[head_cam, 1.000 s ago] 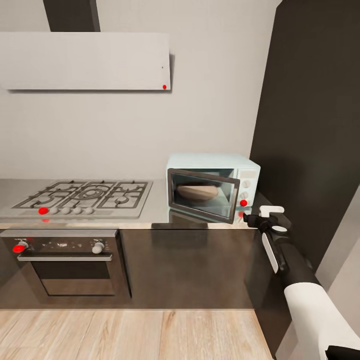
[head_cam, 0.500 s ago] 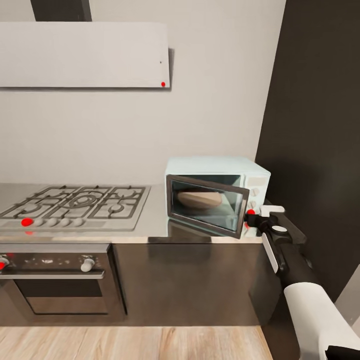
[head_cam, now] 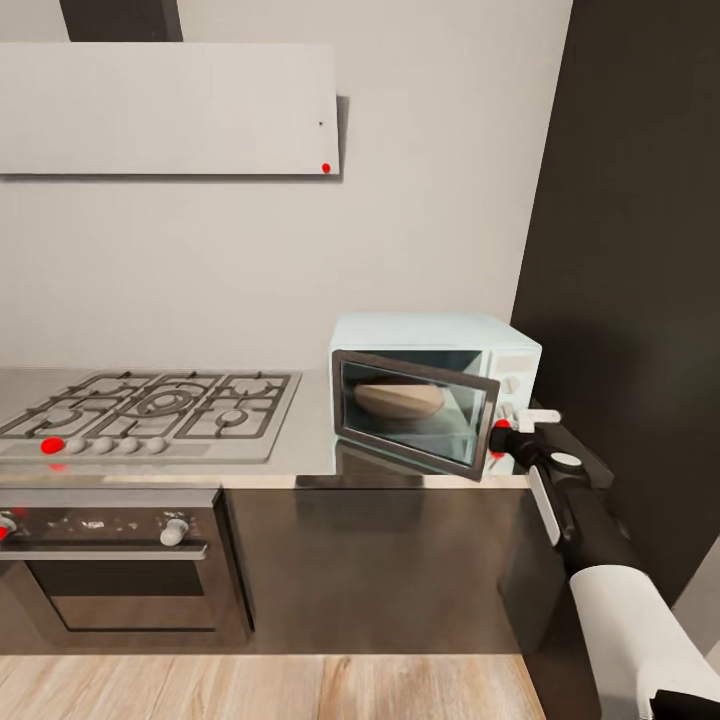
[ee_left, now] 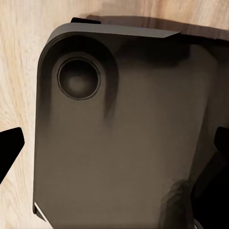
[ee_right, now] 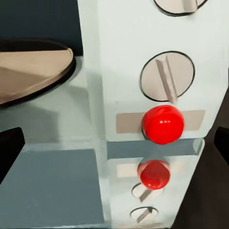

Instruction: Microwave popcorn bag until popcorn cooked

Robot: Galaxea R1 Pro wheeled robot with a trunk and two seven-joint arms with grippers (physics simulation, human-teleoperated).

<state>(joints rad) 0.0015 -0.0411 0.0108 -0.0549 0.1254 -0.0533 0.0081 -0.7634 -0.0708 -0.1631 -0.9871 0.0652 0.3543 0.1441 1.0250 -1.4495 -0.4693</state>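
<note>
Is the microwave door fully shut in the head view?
No: the microwave door stands swung partly open, with a round brown plate visible inside behind the glass.

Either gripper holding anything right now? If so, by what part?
Nothing held. The right gripper is open, facing the microwave control panel by the red button. The left gripper is open too, fingertips apart over the robot's dark base.

head view frontal, right wrist near microwave (ee_right: 152, 95)
</note>
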